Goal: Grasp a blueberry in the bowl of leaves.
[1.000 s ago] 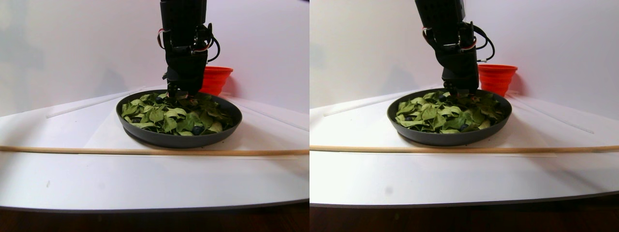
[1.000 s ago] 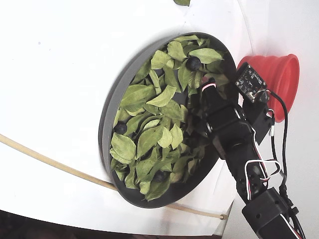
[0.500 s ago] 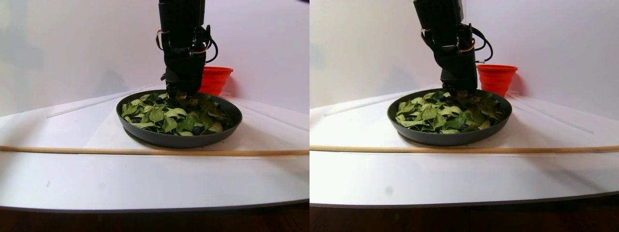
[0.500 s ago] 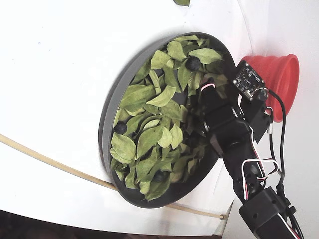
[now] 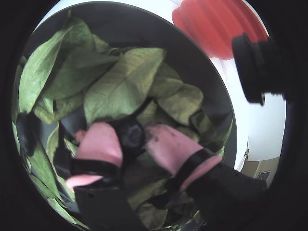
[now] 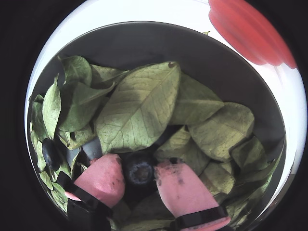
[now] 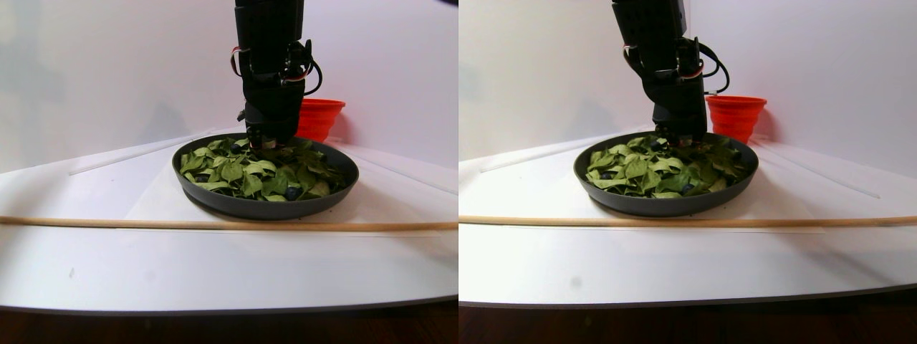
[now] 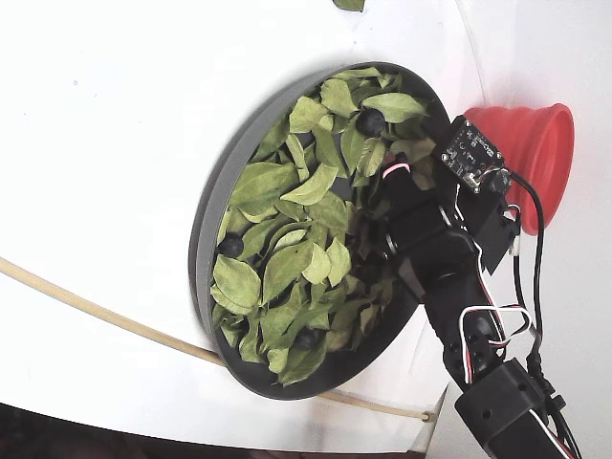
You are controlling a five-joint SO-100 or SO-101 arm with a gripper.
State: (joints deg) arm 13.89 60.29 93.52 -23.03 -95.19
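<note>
Down among the loose green oval leaves [image 6: 139,108] of the wide dark grey bowl [image 6: 144,43], the black gripper with pink fingertips [image 6: 140,174] pinches a round dark blueberry [image 6: 139,171] between its pads. In the stereo pair view the arm hides the grasp entirely. The ribbed red cup [image 6: 250,29] is cut off at the frame edge.

Bowl [image 7: 215,202] sits mid-worktop [image 7: 215,265], leaves [image 6: 139,108] heaped inside it. Cup [image 7: 319,117] just behind the bowl, toward the worktop's far edge. Rod [image 7: 107,223] lies across the worktop in front of the bowl, near edge side. Hand [image 6: 140,174] down in the leaves, 1 blueberry [image 6: 139,169] between its fingers [image 6: 103,178].
</note>
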